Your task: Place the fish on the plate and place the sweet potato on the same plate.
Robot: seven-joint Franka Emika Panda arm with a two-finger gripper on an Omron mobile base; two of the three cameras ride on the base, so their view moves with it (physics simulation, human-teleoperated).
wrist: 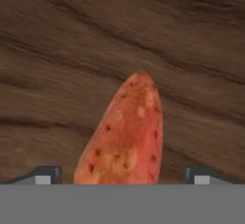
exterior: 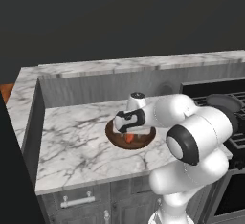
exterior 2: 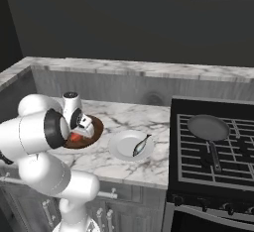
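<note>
One fish (exterior 2: pixel 141 145), one plate (exterior 2: pixel 121 149), one sweet potato (wrist: pixel 127 139), one dark wooden board (exterior: pixel 119 139), one frying pan (exterior 2: pixel 208 128), one stove (exterior 2: pixel 233 164), one marble counter (exterior: pixel 76 146) and one robot arm with one gripper (wrist: pixel 122 173); two finger tips (wrist: pixel 45 174) rise at the bottom of the hand view

sweet potato (wrist: pixel 125 137) lies on flat wooden board, open above
</note>
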